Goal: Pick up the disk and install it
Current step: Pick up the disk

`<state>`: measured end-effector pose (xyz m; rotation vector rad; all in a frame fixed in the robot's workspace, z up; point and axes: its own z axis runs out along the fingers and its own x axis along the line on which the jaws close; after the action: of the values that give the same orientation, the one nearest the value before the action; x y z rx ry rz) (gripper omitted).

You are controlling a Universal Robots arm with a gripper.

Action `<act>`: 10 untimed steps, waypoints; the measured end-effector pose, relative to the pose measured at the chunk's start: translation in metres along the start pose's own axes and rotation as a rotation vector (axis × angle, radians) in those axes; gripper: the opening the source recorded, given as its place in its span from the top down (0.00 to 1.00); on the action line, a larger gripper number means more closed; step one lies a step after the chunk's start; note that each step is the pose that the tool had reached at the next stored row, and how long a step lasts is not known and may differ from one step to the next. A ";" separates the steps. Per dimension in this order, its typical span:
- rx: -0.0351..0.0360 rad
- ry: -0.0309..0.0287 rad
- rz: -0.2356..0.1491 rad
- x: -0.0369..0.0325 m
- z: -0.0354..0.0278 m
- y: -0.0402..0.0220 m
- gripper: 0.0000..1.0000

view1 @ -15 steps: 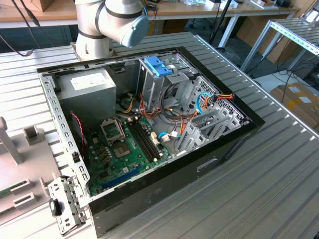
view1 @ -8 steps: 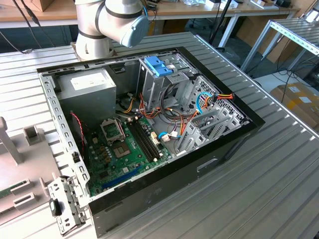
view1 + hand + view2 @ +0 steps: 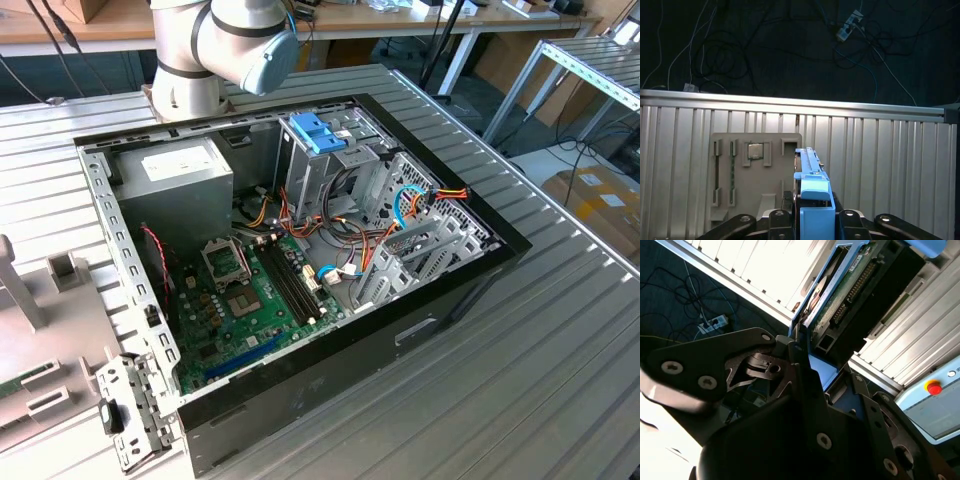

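Arm [image 3: 225, 45] cropped above, disk [image 3: 812, 187] base hidden

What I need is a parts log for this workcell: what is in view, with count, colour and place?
disk: one, silver with blue rail, clamped on edge in the gripper.
computer case: one, black, open, on the table.
power supply: one, grey with white sticker, in the case near the arm.
drive cage: one, metal with blue latch, inside the case.
motherboard: one, green, on the case floor.
fixture tray: one, grey, on the table.
table: one, ribbed silver metal.
red button: one, on a pale blue box.
gripper: one, black, shut on the disk.
arm: one, grey with pale blue cap, beside the case.
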<state>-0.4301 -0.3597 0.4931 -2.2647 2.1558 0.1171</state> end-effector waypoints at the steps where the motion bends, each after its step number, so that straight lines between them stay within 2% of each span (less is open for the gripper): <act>1: 0.0000 0.0000 0.000 0.0000 0.0000 0.0000 0.63; 10: 0.0001 -0.0001 0.000 0.0007 -0.0001 -0.0016 0.63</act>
<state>-0.4285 -0.3603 0.4931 -2.2646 2.1557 0.1171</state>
